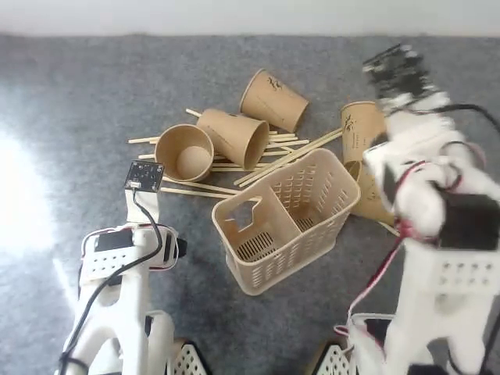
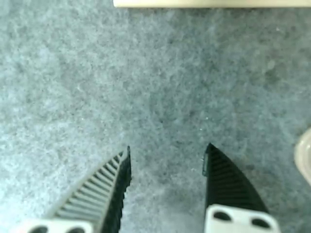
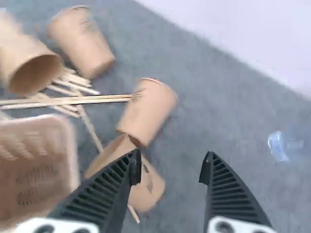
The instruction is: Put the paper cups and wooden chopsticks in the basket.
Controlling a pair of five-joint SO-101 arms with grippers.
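Note:
A beige slotted basket stands in the middle of the grey carpet. Behind it lie paper cups on scattered wooden chopsticks. Two more cups lie to the basket's right, by the right arm. My right gripper is open above the carpet, one finger over the nearer cup, with another cup just beyond. My left gripper is open over bare carpet, holding nothing; a chopstick lies ahead of it.
The right wrist view also shows the basket wall, chopsticks and two farther cups. A small bluish scrap lies on the carpet. A pale rim edges the left wrist view.

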